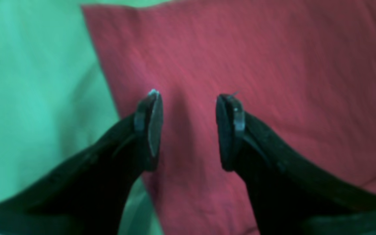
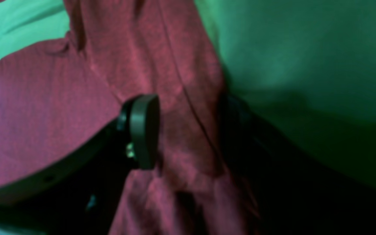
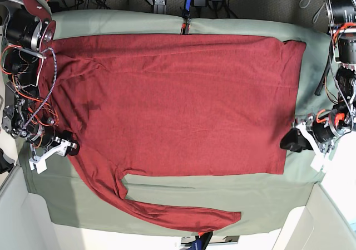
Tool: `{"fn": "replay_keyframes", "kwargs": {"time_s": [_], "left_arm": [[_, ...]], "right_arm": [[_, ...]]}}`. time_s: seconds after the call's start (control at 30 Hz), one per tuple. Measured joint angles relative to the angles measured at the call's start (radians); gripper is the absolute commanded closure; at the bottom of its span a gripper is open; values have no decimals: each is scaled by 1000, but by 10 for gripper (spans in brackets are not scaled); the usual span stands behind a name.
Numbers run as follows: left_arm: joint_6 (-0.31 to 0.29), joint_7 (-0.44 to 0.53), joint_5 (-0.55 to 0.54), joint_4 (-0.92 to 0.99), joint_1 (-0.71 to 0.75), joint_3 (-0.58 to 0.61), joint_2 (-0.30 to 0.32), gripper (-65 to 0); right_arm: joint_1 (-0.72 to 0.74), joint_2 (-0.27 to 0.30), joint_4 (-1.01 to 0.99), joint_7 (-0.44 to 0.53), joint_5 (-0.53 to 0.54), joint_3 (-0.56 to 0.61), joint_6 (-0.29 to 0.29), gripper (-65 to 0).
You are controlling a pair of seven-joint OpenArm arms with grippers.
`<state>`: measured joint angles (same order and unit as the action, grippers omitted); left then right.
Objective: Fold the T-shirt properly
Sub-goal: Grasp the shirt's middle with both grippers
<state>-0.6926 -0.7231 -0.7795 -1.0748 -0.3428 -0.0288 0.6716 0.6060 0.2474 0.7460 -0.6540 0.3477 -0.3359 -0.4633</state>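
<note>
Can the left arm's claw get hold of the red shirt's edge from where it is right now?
Probably yes. The left gripper stands open right over the T-shirt, close to the hem edge where it meets the green cloth. Nothing lies between its fingers and the fabric.

Base view evenly bright, sharp, no glare. Both wrist views soft, blurred, green-tinted; right wrist view dim, heavily shadowed lower right.

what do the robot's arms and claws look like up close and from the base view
Both claws have black curved fingers ending in flat dark pads: the left claw shows grey-edged pads, the right claw a rounded black pad. In the base view each arm carries black motor housings, white printed brackets and exposed red, orange and white wiring; the right arm also has a dark red plate.
</note>
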Motion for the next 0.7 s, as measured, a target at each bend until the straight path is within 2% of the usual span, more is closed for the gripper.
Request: {"fn": "replay_keyframes", "kwargs": {"time_s": [0.07, 0.13, 0.27, 0.33, 0.5, 0.7], "left_arm": [[5, 33, 16, 71, -54, 19, 3, -297], [35, 67, 43, 142, -107, 39, 0, -297], [163, 159, 146, 272, -189, 71, -37, -296], [199, 179, 200, 336, -209, 84, -63, -296], [206, 208, 230, 457, -229, 105, -138, -296], [206, 262, 269, 514, -242, 101, -183, -296]], "right_arm": [[-2, 6, 0, 2, 0, -1, 0, -308], [-4, 7, 0, 4, 0, -1, 0, -308], [-3, 4, 1, 1, 1, -1, 0, -308], [-4, 5, 1, -1, 3, -1, 0, -308], [-4, 5, 1, -5, 2, -1, 0, -308], [-4, 5, 1, -8, 1, -1, 0, -308]]}}
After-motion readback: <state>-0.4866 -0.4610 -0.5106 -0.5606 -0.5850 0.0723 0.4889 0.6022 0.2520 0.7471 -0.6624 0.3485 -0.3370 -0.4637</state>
